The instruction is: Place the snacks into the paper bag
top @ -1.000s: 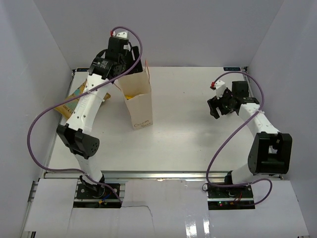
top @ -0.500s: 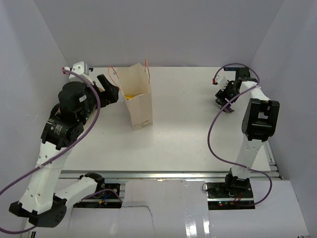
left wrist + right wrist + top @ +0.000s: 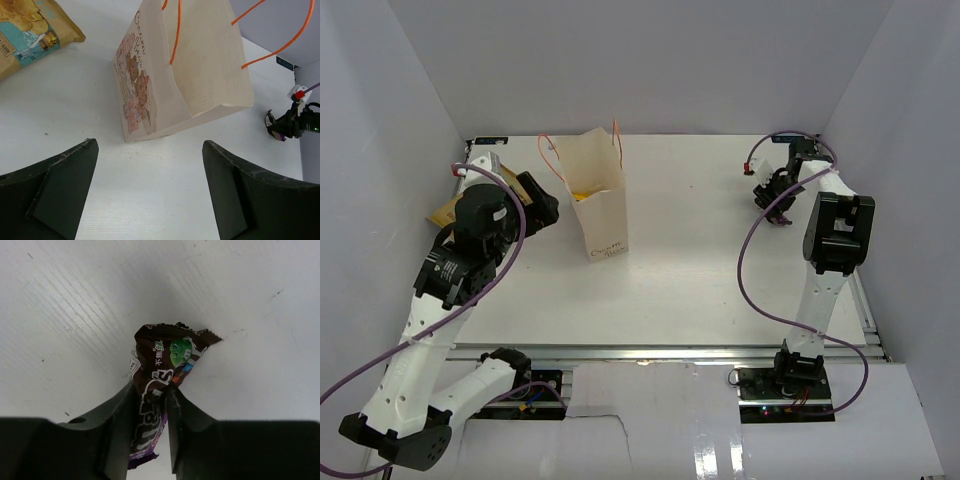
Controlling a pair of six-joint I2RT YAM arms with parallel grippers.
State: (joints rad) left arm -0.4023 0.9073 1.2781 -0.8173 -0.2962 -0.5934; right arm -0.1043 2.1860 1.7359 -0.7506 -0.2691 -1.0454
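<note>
The cream paper bag (image 3: 601,212) stands upright at the back left of the table, its orange cord handles up and something yellow (image 3: 582,190) inside. My left gripper (image 3: 542,199) hovers just left of it, open and empty; in the left wrist view (image 3: 150,146) the paper bag (image 3: 200,75) lies ahead between the wide jaws. An orange-yellow chip bag (image 3: 445,212) lies flat by the left wall, also in the left wrist view (image 3: 30,30). At the far right my right gripper (image 3: 773,200) is low on the table, shut (image 3: 150,388) on a small brown candy packet (image 3: 167,357) with a purple end.
White walls close in the table on the left, back and right. The right arm's purple cable (image 3: 750,250) loops over the table's right side. A metal rail (image 3: 650,352) runs along the near edge by the arm bases.
The left arm has swung from above the bag's mouth over to its left side, jaws wide. The right arm has reached to the back right and closed on the brown packet.
</note>
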